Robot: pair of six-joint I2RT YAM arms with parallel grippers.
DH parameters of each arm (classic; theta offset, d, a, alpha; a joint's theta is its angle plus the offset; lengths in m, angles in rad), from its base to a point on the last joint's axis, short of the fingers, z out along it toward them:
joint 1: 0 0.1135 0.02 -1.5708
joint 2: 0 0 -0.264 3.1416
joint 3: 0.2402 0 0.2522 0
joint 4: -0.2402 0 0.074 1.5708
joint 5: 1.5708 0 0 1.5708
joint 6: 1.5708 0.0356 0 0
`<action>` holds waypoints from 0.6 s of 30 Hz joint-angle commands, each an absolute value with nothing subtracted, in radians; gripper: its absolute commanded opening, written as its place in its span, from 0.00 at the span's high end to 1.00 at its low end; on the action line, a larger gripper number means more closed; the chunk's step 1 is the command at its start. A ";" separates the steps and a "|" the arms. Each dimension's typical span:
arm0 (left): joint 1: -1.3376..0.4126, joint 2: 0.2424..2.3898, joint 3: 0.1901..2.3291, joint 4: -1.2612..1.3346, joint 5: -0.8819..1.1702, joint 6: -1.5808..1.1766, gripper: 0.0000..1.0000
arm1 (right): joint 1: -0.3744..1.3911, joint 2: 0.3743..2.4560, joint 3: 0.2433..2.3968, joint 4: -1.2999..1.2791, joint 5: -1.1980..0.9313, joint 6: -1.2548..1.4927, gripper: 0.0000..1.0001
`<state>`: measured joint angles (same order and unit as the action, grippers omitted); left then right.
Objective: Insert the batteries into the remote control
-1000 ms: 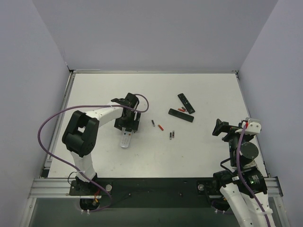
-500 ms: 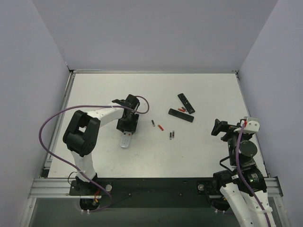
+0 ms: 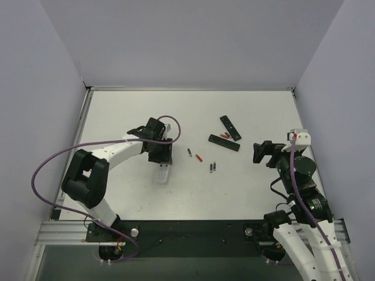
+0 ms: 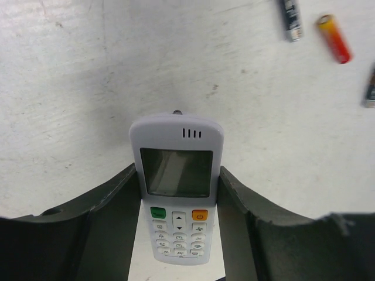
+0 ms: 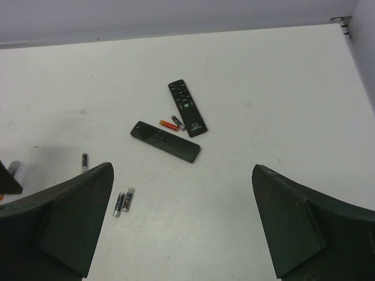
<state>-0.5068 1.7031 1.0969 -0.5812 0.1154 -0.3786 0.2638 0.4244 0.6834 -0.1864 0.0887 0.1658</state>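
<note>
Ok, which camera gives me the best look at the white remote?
Left wrist: the white remote lies face up between the fingers, screen and buttons clear. Top external shows only its end poking out beneath the left gripper. Right wrist gives no clear sight of it.

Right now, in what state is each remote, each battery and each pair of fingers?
white remote, face up, held between the left fingers.
left fingers, closed on its two sides.
right fingers, wide open, empty.
long black remote, face up, lying free.
short black remote, face up, lying free.
batteries, lying flat, outside the remotes.
</note>
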 commanded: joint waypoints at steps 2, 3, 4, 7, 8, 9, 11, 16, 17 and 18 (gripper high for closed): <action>-0.454 1.500 0.994 -0.233 0.360 -0.509 0.74 | 0.273 0.564 0.764 -0.206 -0.205 0.233 0.00; -0.433 1.476 0.930 -0.180 0.391 -0.537 0.76 | 0.273 0.609 0.772 -0.209 -0.244 0.244 0.00; -0.422 1.429 0.899 -0.117 0.422 -0.601 0.77 | 0.275 0.629 0.787 -0.207 -0.277 0.261 0.00; -0.388 1.344 0.762 0.160 0.515 -0.745 0.79 | 0.284 0.705 0.772 -0.135 -0.421 0.340 0.00; -0.385 1.329 0.735 0.280 0.544 -0.774 0.80 | 0.291 0.719 0.753 -0.099 -0.504 0.362 0.00; -0.380 1.315 0.712 0.337 0.557 -0.807 0.80 | 0.301 0.750 0.738 -0.010 -0.535 0.417 0.00; -0.376 1.286 0.648 0.502 0.578 -0.891 0.82 | 0.333 0.779 0.688 0.102 -0.596 0.472 0.00; -0.377 1.249 0.586 0.725 0.595 -1.027 0.84 | 0.409 0.932 0.652 0.382 -0.745 0.607 0.00; -0.379 1.246 0.572 0.789 0.597 -1.041 0.84 | 0.422 0.952 0.650 0.415 -0.759 0.624 0.00; -0.380 1.243 0.568 0.817 0.595 -1.057 0.84 | 0.443 0.995 0.646 0.483 -0.771 0.646 0.00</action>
<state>-0.3798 1.2911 0.5793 0.4587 0.5411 -0.9157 0.3908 0.9127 0.6571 0.1741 -0.6140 0.5148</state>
